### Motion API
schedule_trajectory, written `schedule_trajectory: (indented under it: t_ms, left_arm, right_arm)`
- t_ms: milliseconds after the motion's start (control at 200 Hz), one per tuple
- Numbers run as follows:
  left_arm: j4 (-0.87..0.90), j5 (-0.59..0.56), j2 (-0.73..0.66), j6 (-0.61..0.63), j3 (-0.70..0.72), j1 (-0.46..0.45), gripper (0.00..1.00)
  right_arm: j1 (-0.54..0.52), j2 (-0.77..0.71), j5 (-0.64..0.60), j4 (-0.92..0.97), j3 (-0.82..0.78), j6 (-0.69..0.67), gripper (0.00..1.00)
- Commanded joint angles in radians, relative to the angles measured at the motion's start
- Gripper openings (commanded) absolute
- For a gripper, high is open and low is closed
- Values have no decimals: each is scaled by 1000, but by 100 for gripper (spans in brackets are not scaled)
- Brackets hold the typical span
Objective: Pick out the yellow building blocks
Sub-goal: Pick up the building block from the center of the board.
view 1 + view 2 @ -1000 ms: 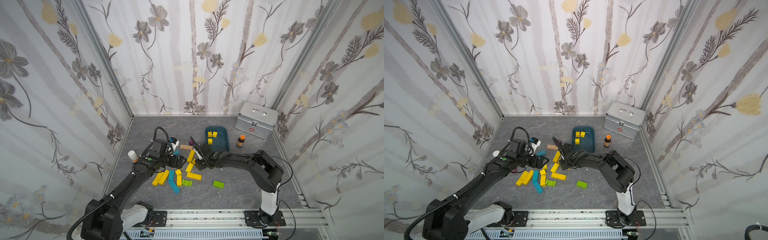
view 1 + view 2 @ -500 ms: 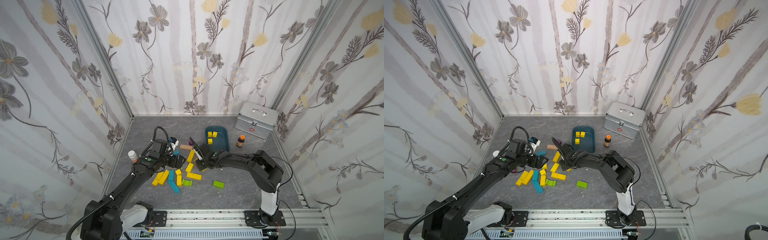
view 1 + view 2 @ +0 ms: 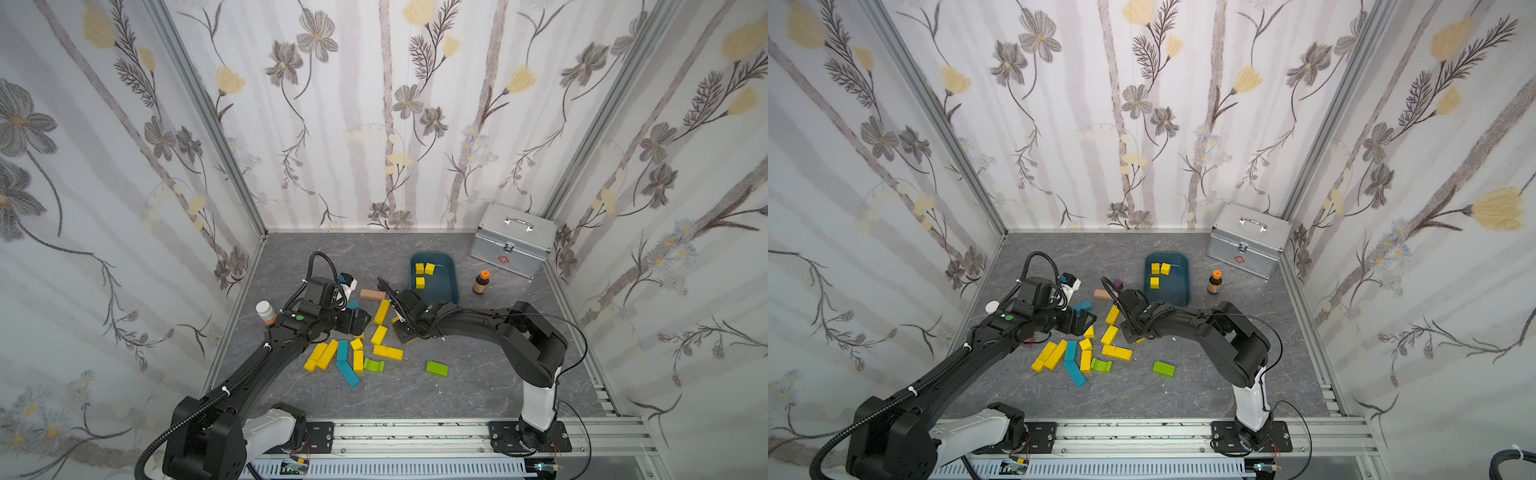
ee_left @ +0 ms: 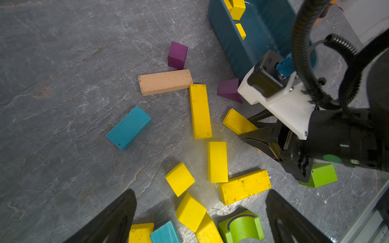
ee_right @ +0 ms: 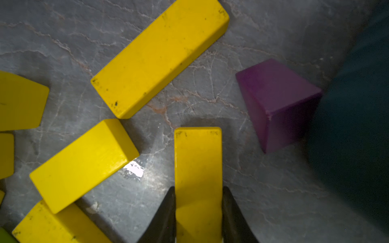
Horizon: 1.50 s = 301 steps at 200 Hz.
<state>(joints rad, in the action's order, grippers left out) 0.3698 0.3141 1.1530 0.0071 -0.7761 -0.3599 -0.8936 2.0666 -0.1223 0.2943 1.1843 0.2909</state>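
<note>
Several yellow building blocks (image 3: 382,311) lie scattered on the grey floor in both top views, some in a loose pile (image 3: 1086,360). Three yellow cubes (image 3: 419,268) sit in the dark teal tray (image 3: 444,286). My right gripper (image 5: 197,202) is down at the floor, its jaws pressed against both long sides of a short yellow bar (image 5: 197,160). The left wrist view shows that same grip on the bar (image 4: 237,122). My left gripper (image 4: 199,195) hovers open over the pile, with yellow cubes (image 4: 190,211) below the gap and nothing held.
A tan bar (image 3: 372,294), purple blocks (image 4: 177,55), teal blocks (image 3: 347,372) and lime-green blocks (image 3: 436,368) lie among the yellow ones. A brown bottle (image 3: 481,282) and a silver case (image 3: 513,239) stand at the back right. A white bottle (image 3: 264,311) stands by the left arm.
My right gripper's jaws have closed in on the short yellow bar. The left arm has hardly moved and its gripper stays wide.
</note>
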Motion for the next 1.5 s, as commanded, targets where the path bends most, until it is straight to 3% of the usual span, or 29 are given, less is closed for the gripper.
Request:
schedule_trajectory:
  t_ms: [0,575,954,1499]
  left_arm:
    - [-30,-15,-7,13,-3,2,97]
    - [-120,-26,-52,11,30,15,98]
    - [-178,32,-4,-54,22,13,97]
    - [-298,106,204,-139,-119,-73,96]
  right_arm:
    - [-1,-43,46,-65,-26,1,25]
    - [16,-240,31,-167,-104,13,20]
    - [151,-294,87,-246,-126,68,20]
    - [292,-178,-13,-198,-8,47,20]
